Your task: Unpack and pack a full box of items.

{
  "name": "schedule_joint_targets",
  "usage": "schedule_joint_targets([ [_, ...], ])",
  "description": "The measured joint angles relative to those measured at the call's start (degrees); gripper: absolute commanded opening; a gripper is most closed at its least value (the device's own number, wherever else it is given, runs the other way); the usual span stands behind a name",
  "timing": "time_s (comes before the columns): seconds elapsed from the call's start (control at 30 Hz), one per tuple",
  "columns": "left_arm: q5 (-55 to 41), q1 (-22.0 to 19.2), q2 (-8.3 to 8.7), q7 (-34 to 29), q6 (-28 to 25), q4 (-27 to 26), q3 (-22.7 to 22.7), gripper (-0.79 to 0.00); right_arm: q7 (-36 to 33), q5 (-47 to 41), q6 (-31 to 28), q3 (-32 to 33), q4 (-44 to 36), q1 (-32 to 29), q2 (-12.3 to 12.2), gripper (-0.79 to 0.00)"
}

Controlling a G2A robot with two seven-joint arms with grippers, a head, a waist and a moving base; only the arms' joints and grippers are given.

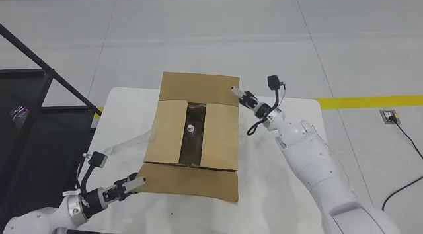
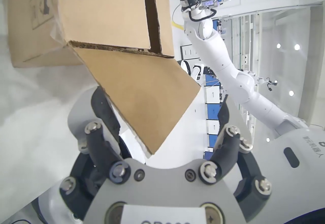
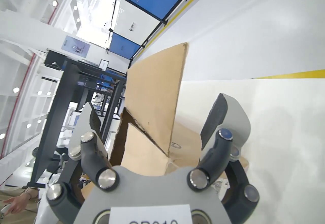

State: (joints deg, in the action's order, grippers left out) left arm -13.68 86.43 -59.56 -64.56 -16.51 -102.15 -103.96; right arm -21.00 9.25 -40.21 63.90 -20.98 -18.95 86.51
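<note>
Box: the cardboard box [image 1: 166, 131] stands in the middle of the white table [image 1: 291, 188], with its top side up.
Far flap: at 12 o'clock of the box, the far flap [image 1: 198, 87] is folded outward and open.
Near flap: at 6 o'clock, the near flap [image 1: 188, 181] is also folded outward, on the robot's side.
Side flaps: the side flaps [image 1: 220, 135] at 9 and 3 o'clock lie folded over the opening. They do not meet, and a dark gap [image 1: 195, 143] is between them.
Inside: through the gap shows what looks like a clear bottle [image 1: 190, 130] with a light cap. The other contents are hidden under the flaps.
Left gripper: the left gripper [image 1: 135, 182] is at about 7 o'clock of the box, just beside the corner of the near flap. In the left wrist view its fingers [image 2: 104, 108] are spread apart and the corner of this flap lies between them. It grasps nothing. Whether a pad touches the cardboard, I cannot tell.
Right gripper: the right gripper [image 1: 236, 92] is at about 1 o'clock of the box, at the corner of the far flap. In the right wrist view it is released, the two fingers [image 3: 221, 113] wide apart. The flap's edge is in line between them and is not clamped.
Film: a piece of clear plastic film [image 1: 125, 145] lies on the table at 9 o'clock of the box.
</note>
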Motion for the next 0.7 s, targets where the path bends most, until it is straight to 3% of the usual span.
schedule_joint_targets([
  [0.2, -0.8, -0.4, 0.12, 2.6, 1.8, 0.1, 0.9, 0.0, -6.3, -6.2, -6.7, 1.3, 3.5, 1.5, 0.5, 0.0],
  [0.43, -0.5, -1.6, -0.29, 13.4, 7.2, -0.3, 3.3, 0.0, -11.6, -11.8, -12.1, 3.0, 4.9, 1.8, 0.3, 0.0],
  [0.7, -1.4, -2.5, -0.34, 17.5, 9.8, -0.4, 4.2, 0.0, -18.9, -17.2, -16.9, 4.4, 4.8, 1.4, -0.2, 0.0],
])
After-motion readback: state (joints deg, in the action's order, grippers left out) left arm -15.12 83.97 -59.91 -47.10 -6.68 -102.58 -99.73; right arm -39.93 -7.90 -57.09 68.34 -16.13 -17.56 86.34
